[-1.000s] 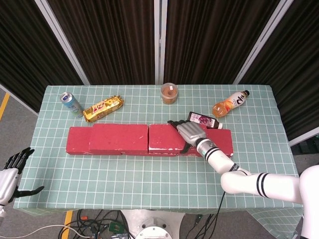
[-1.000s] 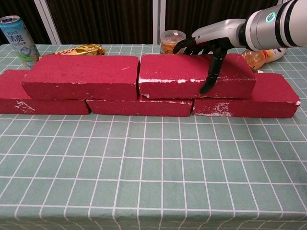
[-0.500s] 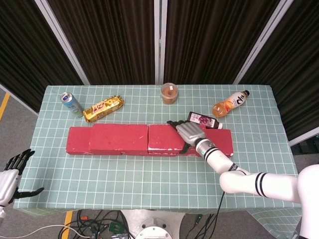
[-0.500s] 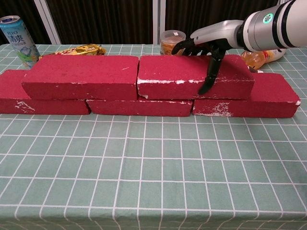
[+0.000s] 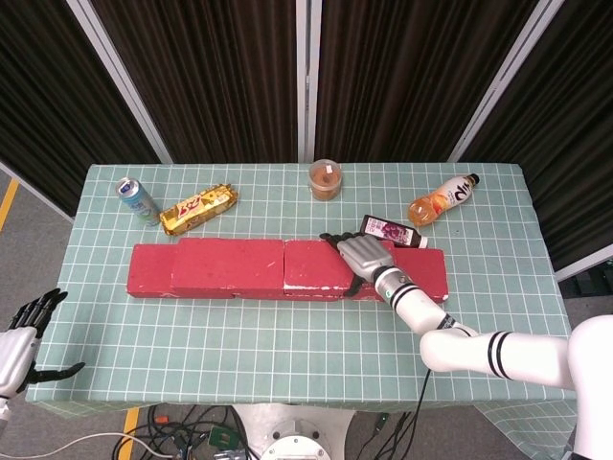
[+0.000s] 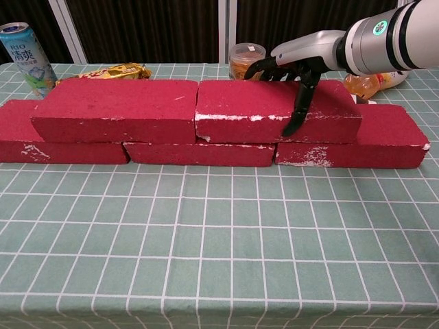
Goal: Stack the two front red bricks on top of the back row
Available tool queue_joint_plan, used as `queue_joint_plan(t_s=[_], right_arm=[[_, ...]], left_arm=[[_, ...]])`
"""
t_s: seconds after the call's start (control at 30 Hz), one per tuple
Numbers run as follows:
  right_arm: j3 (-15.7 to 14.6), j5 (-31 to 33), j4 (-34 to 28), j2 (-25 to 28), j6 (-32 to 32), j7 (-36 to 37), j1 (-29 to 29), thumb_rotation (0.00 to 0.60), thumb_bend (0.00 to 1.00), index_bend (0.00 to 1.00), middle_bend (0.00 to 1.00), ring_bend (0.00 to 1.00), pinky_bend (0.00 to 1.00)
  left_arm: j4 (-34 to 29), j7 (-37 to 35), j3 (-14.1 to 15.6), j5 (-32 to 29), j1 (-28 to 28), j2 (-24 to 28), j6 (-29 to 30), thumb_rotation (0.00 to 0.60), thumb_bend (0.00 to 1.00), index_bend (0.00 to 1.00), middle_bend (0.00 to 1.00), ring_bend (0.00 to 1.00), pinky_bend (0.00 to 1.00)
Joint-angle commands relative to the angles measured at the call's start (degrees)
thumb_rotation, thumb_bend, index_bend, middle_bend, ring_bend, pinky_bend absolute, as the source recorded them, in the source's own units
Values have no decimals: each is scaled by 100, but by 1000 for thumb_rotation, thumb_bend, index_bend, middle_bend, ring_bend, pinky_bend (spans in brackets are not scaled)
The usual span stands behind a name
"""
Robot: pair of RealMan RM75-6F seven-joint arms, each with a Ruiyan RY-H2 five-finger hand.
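Two red bricks now sit on the back row: the left brick [image 6: 113,108] and the right brick [image 6: 274,110] lie end to end on the three-brick back row [image 6: 206,152], on a green checked table [image 6: 219,247]. The right hand [image 6: 291,75] grips the right brick, fingers hooked over its far edge and the thumb pressed down its front face. By the look of it the stacking is all but done; what remains is a last nudge to square the joint, then letting go.

The chest view shows the two layers and the thumb on the brick's face; from the head view the stack reads as one flat red strip. Only the head view shows the left hand [image 5: 21,335], off the table's near-left corner, holding nothing with fingers spread, and a dark bottle [image 5: 391,231] behind the right hand. Can [image 6: 26,58], snack bar [image 6: 118,70], cup [image 6: 245,59] and bottle [image 5: 443,199] stand behind the bricks.
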Motion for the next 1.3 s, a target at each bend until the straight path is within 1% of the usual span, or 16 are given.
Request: queue_joint_plan(t_s=[0.03, 0.27, 0.4, 0.5, 0.6, 0.8, 1.0, 1.3], right_arm=[[-10, 25, 4, -12, 7, -14, 17, 600, 35, 0, 191, 107, 133], [-32, 105, 2, -20, -41, -32, 71, 600, 19, 0, 173, 101, 133], [-40, 112, -9, -9, -76, -5, 76, 600, 0, 0, 141, 69, 123], [-37, 85, -23, 6, -126, 27, 80, 600, 0, 0, 68, 10, 43], [-1, 12, -47, 12, -110, 89, 56, 600, 0, 0, 5, 0, 0], [89, -210, -130, 24, 99, 197, -62, 600, 0, 0, 0, 0, 0], [125, -315, -305, 143, 256, 218, -158, 600, 0, 0, 0, 0, 0], [251, -658, -799, 506, 350, 444, -405, 600, 0, 0, 0, 0, 0]], left_arm=[[4, -9, 2, -3, 1, -4, -3, 600, 0, 31, 0, 0, 0], [28, -45, 11, -12, 8, -8, -13, 600, 0, 31, 0, 0, 0], [26, -54, 13, -7, 5, -1, -19, 600, 0, 31, 0, 0, 0], [26, -67, 14, -6, 5, 4, -20, 600, 0, 31, 0, 0, 0], [27, -77, 11, -10, 1, 4, -27, 600, 0, 31, 0, 0, 0], [25, -99, 8, -11, -4, 10, -33, 600, 0, 32, 0, 0, 0], [11, -105, 4, -10, -1, 23, -22, 600, 0, 32, 0, 0, 0], [-33, -44, 5, -11, -4, 23, -23, 600, 0, 32, 0, 0, 0]])
